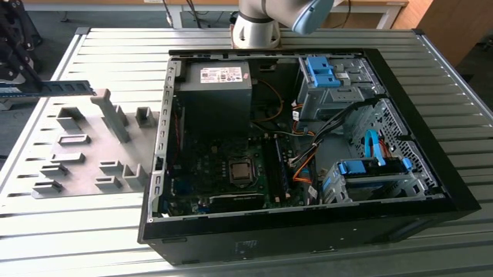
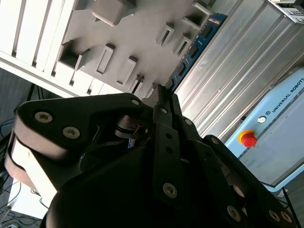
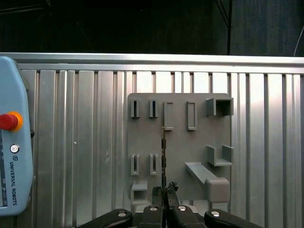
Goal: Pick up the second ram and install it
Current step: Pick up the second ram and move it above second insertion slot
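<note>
The second ram [image 1: 60,87], a thin blue board with black chips, hangs level in the air above the far end of the grey holder plate [image 1: 85,156], at the exterior view's left. In the first wrist view my gripper [image 3: 164,191] is shut on the near end of the second ram [image 3: 163,152], seen edge-on over the plate [image 3: 190,142]. The second wrist view shows the blue stick [image 2: 197,45] running out from the closed fingertips [image 2: 164,95] above the plate's holder blocks [image 2: 111,57].
An open black computer case [image 1: 431,190] lies on the slatted metal table [image 1: 115,52] beside the plate, its motherboard [image 1: 231,173] exposed, with a dark stick [image 1: 279,164] standing in a slot. A teach pendant [image 3: 12,142] lies beside the plate. The arm's base [image 1: 258,26] stands behind the case.
</note>
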`<state>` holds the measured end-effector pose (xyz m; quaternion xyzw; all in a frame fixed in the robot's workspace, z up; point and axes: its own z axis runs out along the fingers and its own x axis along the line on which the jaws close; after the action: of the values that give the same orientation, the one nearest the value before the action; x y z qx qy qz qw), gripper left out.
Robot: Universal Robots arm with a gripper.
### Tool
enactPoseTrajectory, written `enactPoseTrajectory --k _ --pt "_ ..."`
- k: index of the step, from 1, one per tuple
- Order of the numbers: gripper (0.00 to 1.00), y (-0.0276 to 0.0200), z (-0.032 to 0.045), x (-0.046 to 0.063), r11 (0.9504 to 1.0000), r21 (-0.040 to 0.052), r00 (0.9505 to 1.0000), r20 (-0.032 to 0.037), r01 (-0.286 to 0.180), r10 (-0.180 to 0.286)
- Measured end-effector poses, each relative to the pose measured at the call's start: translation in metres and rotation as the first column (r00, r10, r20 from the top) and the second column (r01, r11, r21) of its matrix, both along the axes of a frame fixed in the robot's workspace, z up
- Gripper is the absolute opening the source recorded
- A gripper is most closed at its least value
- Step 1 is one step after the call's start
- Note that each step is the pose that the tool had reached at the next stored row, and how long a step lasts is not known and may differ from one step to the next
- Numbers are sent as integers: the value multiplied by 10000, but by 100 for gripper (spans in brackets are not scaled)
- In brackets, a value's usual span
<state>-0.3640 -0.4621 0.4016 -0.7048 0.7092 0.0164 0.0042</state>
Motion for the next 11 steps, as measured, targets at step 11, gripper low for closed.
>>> enactPoseTrajectory --k 11 --pt "14 0 1 54 10000 -1 10000 -1 0 0"
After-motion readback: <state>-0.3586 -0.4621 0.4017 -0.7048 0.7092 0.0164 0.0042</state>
